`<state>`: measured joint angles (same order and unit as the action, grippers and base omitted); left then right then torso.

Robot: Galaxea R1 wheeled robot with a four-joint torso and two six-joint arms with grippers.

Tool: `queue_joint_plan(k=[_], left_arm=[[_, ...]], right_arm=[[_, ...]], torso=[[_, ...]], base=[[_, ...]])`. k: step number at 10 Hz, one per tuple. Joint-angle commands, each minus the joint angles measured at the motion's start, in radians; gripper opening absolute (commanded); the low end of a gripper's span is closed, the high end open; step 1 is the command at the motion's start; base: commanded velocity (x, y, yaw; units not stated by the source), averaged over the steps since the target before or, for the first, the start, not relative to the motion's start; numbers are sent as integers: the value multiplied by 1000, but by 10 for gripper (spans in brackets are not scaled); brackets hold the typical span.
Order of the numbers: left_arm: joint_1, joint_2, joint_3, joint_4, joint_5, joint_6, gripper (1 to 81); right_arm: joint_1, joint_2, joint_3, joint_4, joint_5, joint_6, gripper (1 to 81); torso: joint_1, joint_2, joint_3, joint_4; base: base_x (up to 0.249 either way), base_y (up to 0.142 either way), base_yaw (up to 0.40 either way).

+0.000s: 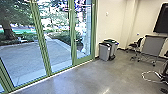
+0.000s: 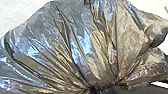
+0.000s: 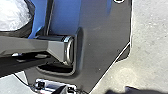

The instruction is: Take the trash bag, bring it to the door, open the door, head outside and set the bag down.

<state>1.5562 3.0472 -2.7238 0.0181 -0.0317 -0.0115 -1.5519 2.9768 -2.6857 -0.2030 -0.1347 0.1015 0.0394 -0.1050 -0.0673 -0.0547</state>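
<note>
Two bins (image 1: 104, 53) stand close together on the grey floor (image 1: 100, 77), just beside the far right end of the green-framed glass wall (image 1: 43, 42). On the room side of that glass wall, farther off than the bins, come a dark chair (image 1: 136, 45) and then a grey panel (image 1: 151, 46) upright on a wheeled frame, with a dark screen (image 1: 162, 20) on the pale wall (image 1: 110, 22) behind. A pale cable (image 1: 150, 72) loops over the floor, well apart from the glass wall. Beyond the glass wall lie a paved yard (image 1: 27, 53), a tree trunk (image 1: 8, 32) and green shrubs (image 1: 62, 36). The trash bag (image 2: 85, 47), dark, shiny and puffed out, is close up in the left wrist view, its pleats running together into a tightly bunched neck. There the left gripper (image 2: 96, 89) is closed on it, pinching the gathered plastic; the bag's exact place relative to the glass wall I cannot tell. In the right wrist view a whitish crinkled thing (image 3: 12, 15) shows, and what it is I cannot say. How far open the right gripper is, or whether it has hold of anything, I cannot tell.
</note>
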Motion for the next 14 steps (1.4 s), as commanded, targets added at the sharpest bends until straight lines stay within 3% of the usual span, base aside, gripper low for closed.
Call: queue_joint_plan(k=[1, 14], left_arm=[[-38, 1, 4, 10, 55, 5, 10], [-38, 3, 4, 13, 56, 7, 10]], right_arm=[[48, -6, 1, -4, -65, -2, 811], [48, -6, 1, -4, -54, -2, 811]], torso=[[0, 0, 0, 0], [0, 0, 0, 0]], base=[[171, 0, 0], [171, -5, 0]])
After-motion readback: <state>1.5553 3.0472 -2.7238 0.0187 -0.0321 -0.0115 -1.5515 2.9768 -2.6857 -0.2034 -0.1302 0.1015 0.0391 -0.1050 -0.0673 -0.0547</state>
